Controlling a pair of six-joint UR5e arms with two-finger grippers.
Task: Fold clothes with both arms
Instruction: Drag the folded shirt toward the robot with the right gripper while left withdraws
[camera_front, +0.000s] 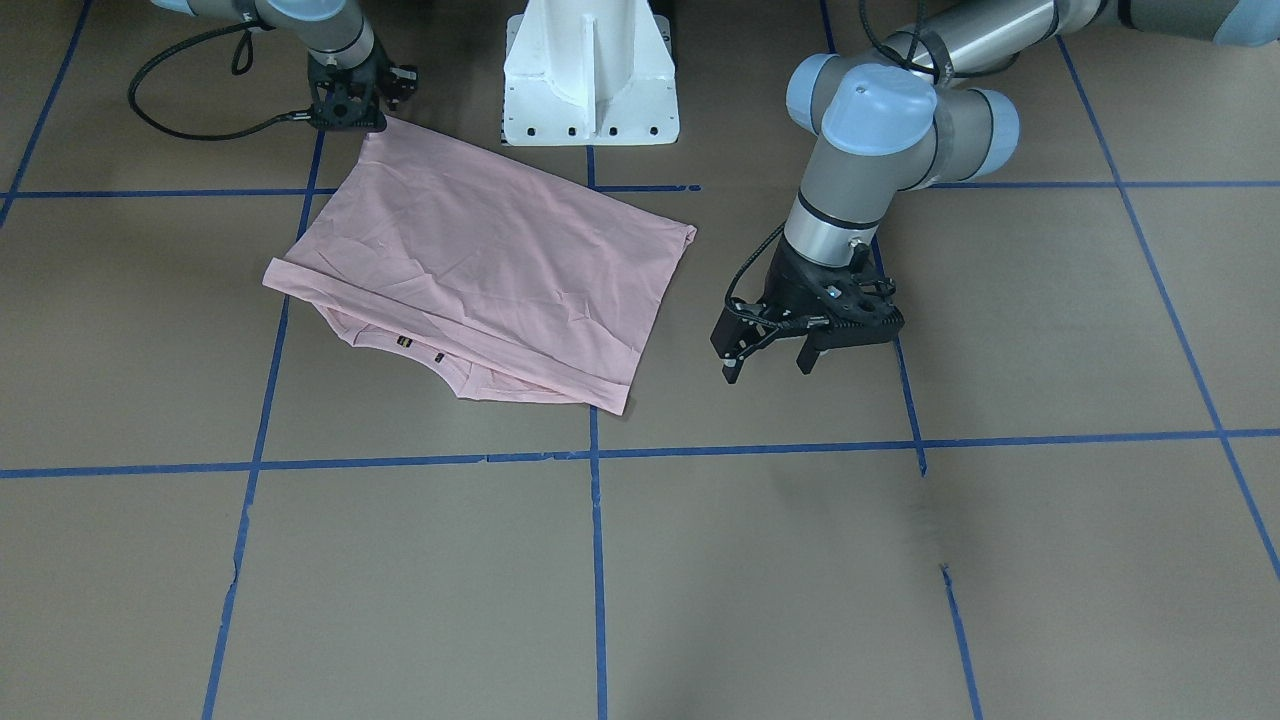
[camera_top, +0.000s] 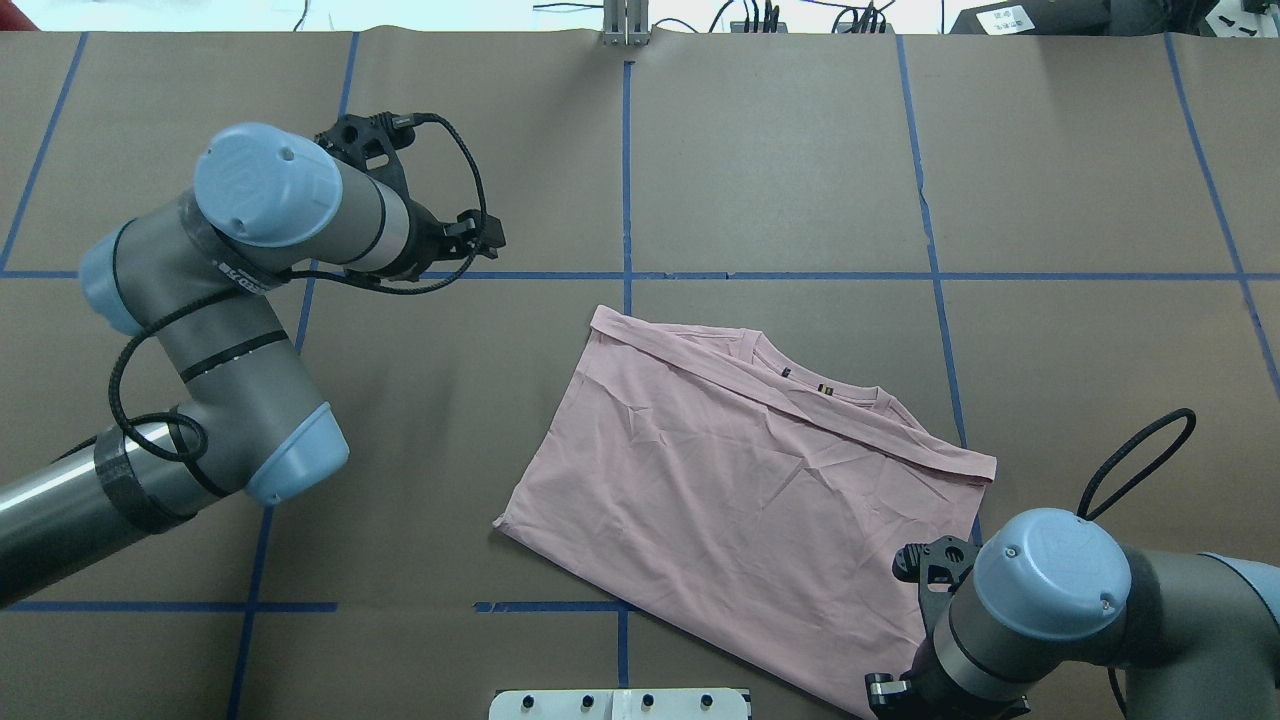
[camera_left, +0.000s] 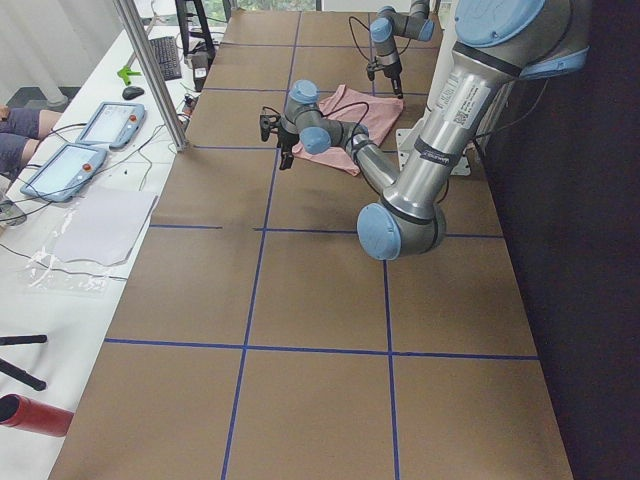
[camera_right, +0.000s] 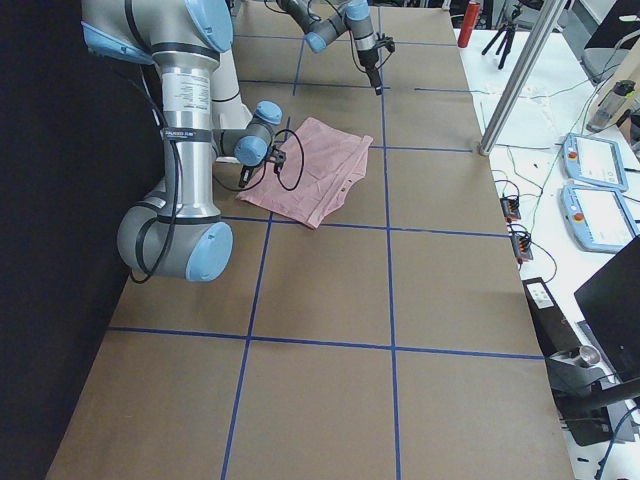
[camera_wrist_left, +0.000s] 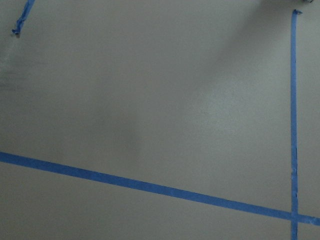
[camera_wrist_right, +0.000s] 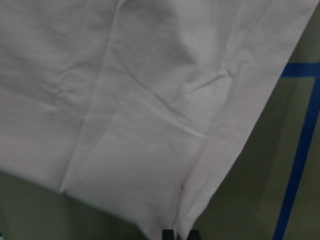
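Note:
The pale pink T-shirt (camera_front: 480, 270) lies folded and back-up on the brown table, its ribbed collar (camera_top: 800, 375) peeking out at the far edge. It also shows in the overhead view (camera_top: 740, 480) and fills the right wrist view (camera_wrist_right: 150, 110). My right gripper (camera_front: 352, 118) sits at the shirt's near corner by the base. Its fingertips (camera_wrist_right: 168, 234) stand close together with pink fabric between them. My left gripper (camera_front: 768, 370) is open and empty, low over bare table beside the shirt's side edge. The left wrist view shows only table and blue tape.
The white pedestal base (camera_front: 590, 80) stands just behind the shirt. Blue tape lines (camera_front: 597, 560) grid the table. A side bench with tablets (camera_left: 105, 125) and a metal post (camera_left: 150, 70) runs along the far side.

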